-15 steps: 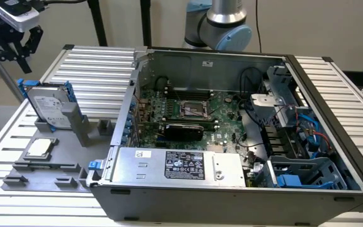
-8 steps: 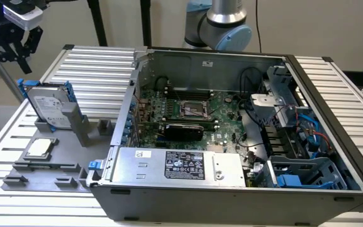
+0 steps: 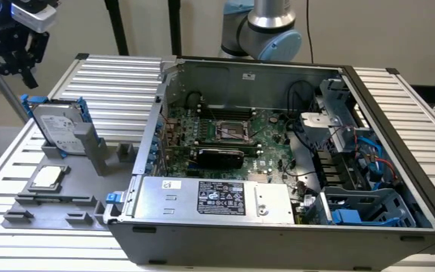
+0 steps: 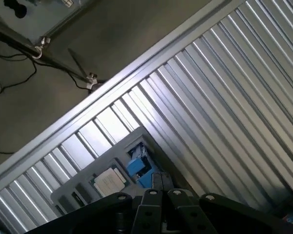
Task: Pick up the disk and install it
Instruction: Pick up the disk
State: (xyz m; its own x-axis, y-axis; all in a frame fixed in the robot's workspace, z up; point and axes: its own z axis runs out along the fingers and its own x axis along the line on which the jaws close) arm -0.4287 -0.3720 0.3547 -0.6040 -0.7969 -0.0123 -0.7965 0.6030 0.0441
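Observation:
The disk (image 3: 57, 129) is a silver-grey drive with a white label in a blue frame. It stands on edge in a grey fixture (image 3: 59, 192) at the exterior view's left, beside the open computer case (image 3: 278, 170). My gripper (image 3: 17, 76) hangs above and slightly left of the disk, well apart from it. Its black fingers are closed with nothing between them. In the wrist view the gripper (image 4: 162, 194) looks down on the disk's blue frame (image 4: 138, 167) and the grey fixture (image 4: 83, 183).
A small square silver chip (image 3: 47, 177) lies on the fixture in front of the disk. Inside the case are the motherboard (image 3: 225, 136), a silver box with a black label (image 3: 217, 198) and a blue drive bay (image 3: 365, 209). The slatted metal table (image 3: 119, 79) surrounds everything.

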